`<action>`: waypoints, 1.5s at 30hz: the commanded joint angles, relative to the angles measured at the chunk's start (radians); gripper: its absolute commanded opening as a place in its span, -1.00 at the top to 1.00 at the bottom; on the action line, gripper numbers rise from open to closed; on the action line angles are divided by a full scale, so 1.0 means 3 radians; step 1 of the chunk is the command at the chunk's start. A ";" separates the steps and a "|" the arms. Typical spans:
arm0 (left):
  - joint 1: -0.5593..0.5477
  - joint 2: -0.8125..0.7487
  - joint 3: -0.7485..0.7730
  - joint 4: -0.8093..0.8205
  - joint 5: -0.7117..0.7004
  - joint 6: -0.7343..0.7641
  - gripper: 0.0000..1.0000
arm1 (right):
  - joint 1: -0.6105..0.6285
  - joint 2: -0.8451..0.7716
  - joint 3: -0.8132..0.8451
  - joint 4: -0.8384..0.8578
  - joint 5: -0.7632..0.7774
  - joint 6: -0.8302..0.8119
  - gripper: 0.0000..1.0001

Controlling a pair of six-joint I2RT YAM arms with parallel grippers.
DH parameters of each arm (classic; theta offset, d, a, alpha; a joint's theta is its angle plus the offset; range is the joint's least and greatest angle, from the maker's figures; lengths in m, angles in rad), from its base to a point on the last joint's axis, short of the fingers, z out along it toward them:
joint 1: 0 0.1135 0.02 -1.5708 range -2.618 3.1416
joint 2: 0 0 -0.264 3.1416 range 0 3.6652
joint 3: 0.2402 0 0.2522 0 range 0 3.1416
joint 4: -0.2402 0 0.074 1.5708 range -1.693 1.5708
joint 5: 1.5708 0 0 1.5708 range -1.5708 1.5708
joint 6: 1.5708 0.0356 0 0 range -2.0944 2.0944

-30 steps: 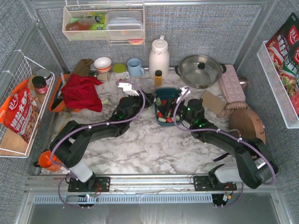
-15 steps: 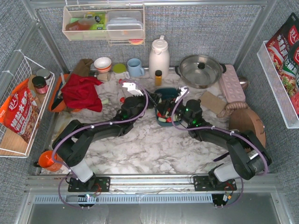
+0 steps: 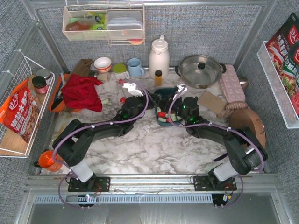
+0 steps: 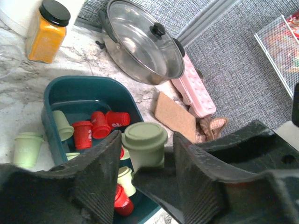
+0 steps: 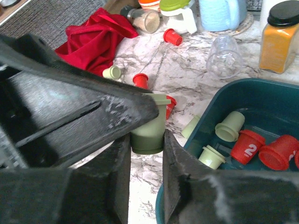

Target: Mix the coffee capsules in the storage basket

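1. Two grippers are set around one pale green tapered plastic capsule [image 5: 148, 126], which is held upright with its wide end up. Its base rests on nothing.
2. The capsule is pinched by the right gripper [image 5: 145, 140]. Its two black fingers are pressed against opposite sides of the capsule's body.
3. The left gripper [image 4: 147, 140] is placed around the same capsule, with one ridged black finger on either side of the rim. One finger is seen touching the rim. Whether the other presses on it cannot be told, so a grip by this gripper cannot be confirmed.
4. From the right wrist, the capsule is seen against the white marbled tabletop [image 5: 187, 70], just beside a corner of the dark teal rectangular plastic basket [image 5: 261, 93]. From the left wrist, it is seen in front of the basket's long side.
5. Inside the basket, several red and pale green capsules [image 4: 93, 128] are mixed together, some upright and some on their sides.
6. Loose capsules are scattered outside the basket. One pale green capsule [image 4: 25, 148] lies just beside the basket's wall, and others [image 5: 140, 80] lie near a crumpled red cloth [image 5: 100, 42].
7. Beyond the basket, a yellow-filled jar with a black cap [image 4: 46, 32] and a steel pot with a glass lid [image 4: 140, 44] are seen.
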 commanded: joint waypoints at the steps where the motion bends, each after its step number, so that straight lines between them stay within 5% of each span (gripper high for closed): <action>1: -0.0006 0.0035 -0.0007 0.0054 -0.0009 -0.0052 -0.21 | -0.0017 0.0039 0.0041 0.0097 0.0096 -0.0018 0.66; 7: 0.0013 -0.0034 -0.0078 -0.0046 -0.0341 -0.0022 -0.87 | -0.0032 0.0055 0.0048 -0.0135 0.0342 -0.0079 0.86; 10: 0.0042 -0.0114 -0.0074 -0.0301 -0.0576 0.0029 -0.95 | -0.0059 0.0122 0.0157 -0.0548 0.0694 -0.0090 0.93; 15: 0.0102 -0.0095 0.0073 -0.1127 -0.0963 0.0008 -0.95 | -0.0142 0.0332 0.0341 -0.0996 0.0937 0.0002 0.85; 19: 0.0186 0.0031 0.0150 -0.1521 -0.1035 0.0006 -0.94 | -0.0213 0.0453 0.0432 -0.1141 0.0937 0.0125 0.38; 24: 0.0380 0.0335 0.0282 -0.1824 -0.0777 -0.0124 -0.83 | -0.0273 0.0487 0.0506 -0.1283 0.0855 0.0159 0.06; 34: 0.0472 0.1034 0.1002 -0.2188 -0.0077 0.0451 -0.33 | -0.0303 0.0409 0.0534 -0.1349 0.0736 0.0112 -0.04; 45: 0.0473 0.1334 0.1418 -0.2401 0.0153 0.0811 -0.30 | -0.0313 0.0428 0.0566 -0.1375 0.0662 0.0103 -0.05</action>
